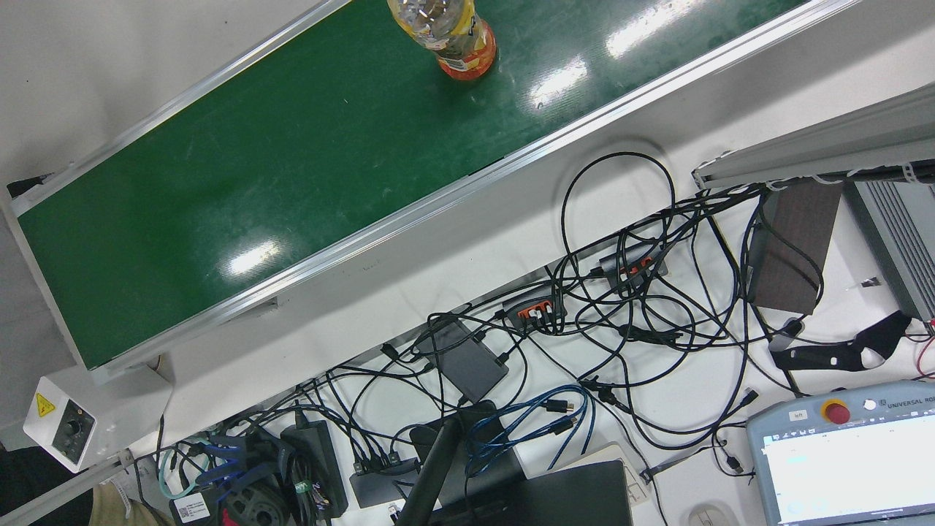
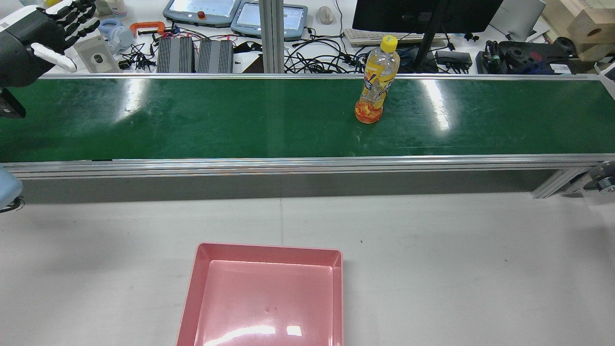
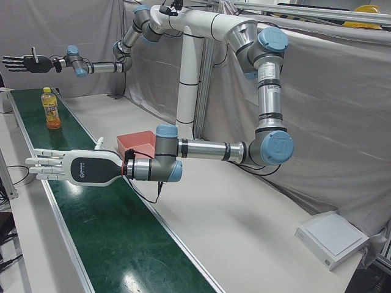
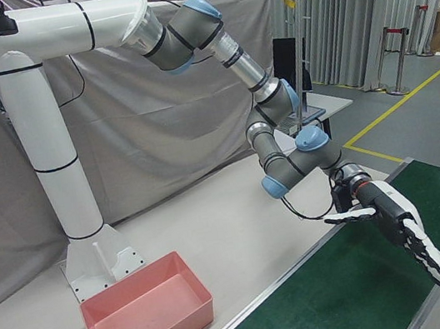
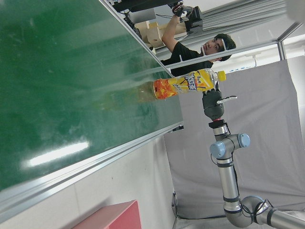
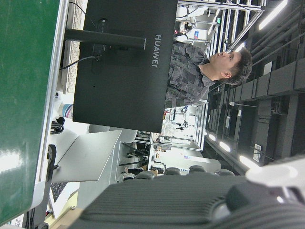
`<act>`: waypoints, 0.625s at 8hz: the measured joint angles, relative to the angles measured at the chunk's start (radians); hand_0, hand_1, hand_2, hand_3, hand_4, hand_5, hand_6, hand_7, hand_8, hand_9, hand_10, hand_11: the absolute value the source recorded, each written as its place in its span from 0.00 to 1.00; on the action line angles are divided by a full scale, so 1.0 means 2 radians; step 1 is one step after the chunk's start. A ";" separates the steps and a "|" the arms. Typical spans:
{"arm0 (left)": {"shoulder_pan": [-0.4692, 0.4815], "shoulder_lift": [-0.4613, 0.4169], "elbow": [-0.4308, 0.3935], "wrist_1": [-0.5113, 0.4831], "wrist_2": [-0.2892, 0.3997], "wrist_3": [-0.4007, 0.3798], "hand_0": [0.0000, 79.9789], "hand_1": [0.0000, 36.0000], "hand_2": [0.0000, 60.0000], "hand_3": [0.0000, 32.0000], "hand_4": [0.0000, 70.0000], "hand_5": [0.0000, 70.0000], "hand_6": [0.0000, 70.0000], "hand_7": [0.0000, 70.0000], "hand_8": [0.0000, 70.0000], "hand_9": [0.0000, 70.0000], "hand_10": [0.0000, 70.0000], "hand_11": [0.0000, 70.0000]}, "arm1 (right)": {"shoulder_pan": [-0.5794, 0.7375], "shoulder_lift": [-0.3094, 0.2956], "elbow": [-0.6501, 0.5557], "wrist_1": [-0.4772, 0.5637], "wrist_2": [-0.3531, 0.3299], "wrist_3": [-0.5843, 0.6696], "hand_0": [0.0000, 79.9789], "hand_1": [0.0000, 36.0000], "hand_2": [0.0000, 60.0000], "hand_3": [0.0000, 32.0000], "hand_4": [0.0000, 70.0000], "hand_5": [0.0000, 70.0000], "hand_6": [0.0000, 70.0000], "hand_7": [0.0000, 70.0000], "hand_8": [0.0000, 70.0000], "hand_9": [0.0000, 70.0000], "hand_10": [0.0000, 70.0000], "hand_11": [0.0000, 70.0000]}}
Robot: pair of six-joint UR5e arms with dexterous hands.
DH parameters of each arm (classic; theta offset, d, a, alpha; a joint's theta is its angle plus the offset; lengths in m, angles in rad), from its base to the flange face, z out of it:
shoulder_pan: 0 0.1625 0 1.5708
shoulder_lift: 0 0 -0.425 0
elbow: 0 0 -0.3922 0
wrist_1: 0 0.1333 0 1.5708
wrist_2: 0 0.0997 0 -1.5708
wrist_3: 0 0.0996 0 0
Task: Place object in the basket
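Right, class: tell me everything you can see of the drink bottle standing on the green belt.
The bottle is clear plastic with a yellow screw cap, a yellow-and-orange printed label round its middle and an orange-tinted base. It looks mostly empty. It stands upright on the green conveyor belt, about midway across the belt's width in the rear view. Nothing else touches it; neither hand is near it.

front view chops off the top of the bottle [image 1: 447,36] at the upper edge. rear view only gets part of the pink basket [image 2: 269,298], its near side runs off the bottom, and the left hand [image 2: 43,33] is clipped at the corner.
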State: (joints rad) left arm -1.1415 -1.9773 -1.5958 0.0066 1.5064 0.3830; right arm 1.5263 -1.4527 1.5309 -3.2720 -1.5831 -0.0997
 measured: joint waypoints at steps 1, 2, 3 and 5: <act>-0.001 0.000 0.000 -0.001 0.000 0.000 0.72 0.17 0.00 0.00 0.11 0.12 0.00 0.00 0.00 0.00 0.04 0.09 | 0.000 0.000 0.000 0.000 0.000 0.000 0.00 0.00 0.00 0.00 0.00 0.00 0.00 0.00 0.00 0.00 0.00 0.00; 0.000 0.000 0.000 -0.001 0.001 0.000 0.72 0.18 0.00 0.00 0.11 0.13 0.00 0.00 0.00 0.00 0.05 0.09 | 0.000 0.000 0.000 0.000 0.000 0.000 0.00 0.00 0.00 0.00 0.00 0.00 0.00 0.00 0.00 0.00 0.00 0.00; 0.002 0.000 -0.001 0.000 0.001 0.000 0.72 0.18 0.00 0.00 0.11 0.13 0.00 0.00 0.00 0.00 0.05 0.09 | 0.000 0.000 0.000 0.000 0.000 0.000 0.00 0.00 0.00 0.00 0.00 0.00 0.00 0.00 0.00 0.00 0.00 0.00; 0.002 0.000 -0.004 0.000 0.000 -0.001 0.72 0.18 0.00 0.00 0.10 0.13 0.00 0.00 0.00 0.00 0.05 0.09 | 0.000 0.000 0.000 0.000 0.000 0.000 0.00 0.00 0.00 0.00 0.00 0.00 0.00 0.00 0.00 0.00 0.00 0.00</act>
State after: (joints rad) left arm -1.1381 -1.9773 -1.6029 0.0074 1.5068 0.3820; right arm 1.5261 -1.4527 1.5309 -3.2720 -1.5831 -0.0997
